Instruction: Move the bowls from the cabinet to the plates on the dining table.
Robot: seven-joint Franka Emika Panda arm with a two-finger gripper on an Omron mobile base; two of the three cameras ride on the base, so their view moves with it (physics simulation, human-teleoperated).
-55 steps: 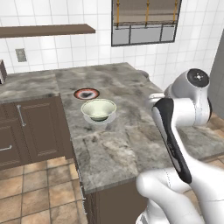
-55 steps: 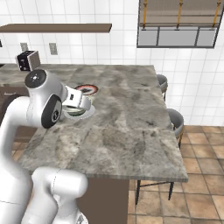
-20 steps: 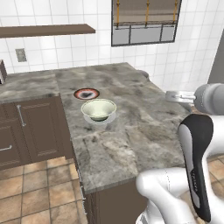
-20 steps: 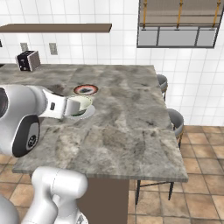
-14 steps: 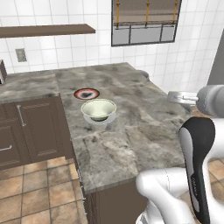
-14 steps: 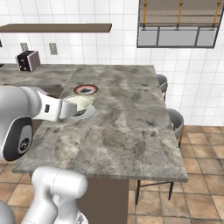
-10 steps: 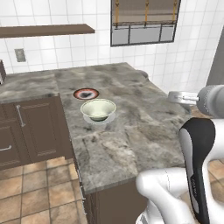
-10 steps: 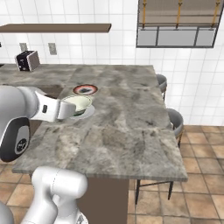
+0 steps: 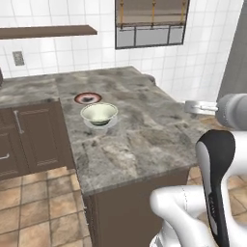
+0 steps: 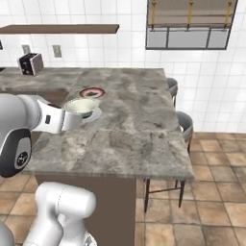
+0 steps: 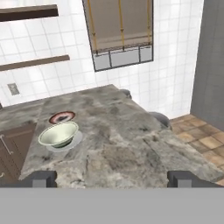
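Cream-white bowl hides most of its plate; the tool stands wide, empty.

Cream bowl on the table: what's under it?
The cream bowl sits on a white plate whose rim shows around it; the plate's centre is covered. Just behind it lies the red-rimmed plate, with nothing on it, on the table.

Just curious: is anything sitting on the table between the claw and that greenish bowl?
No. In the hand view, bare stone table separates the open claw from the bowl.
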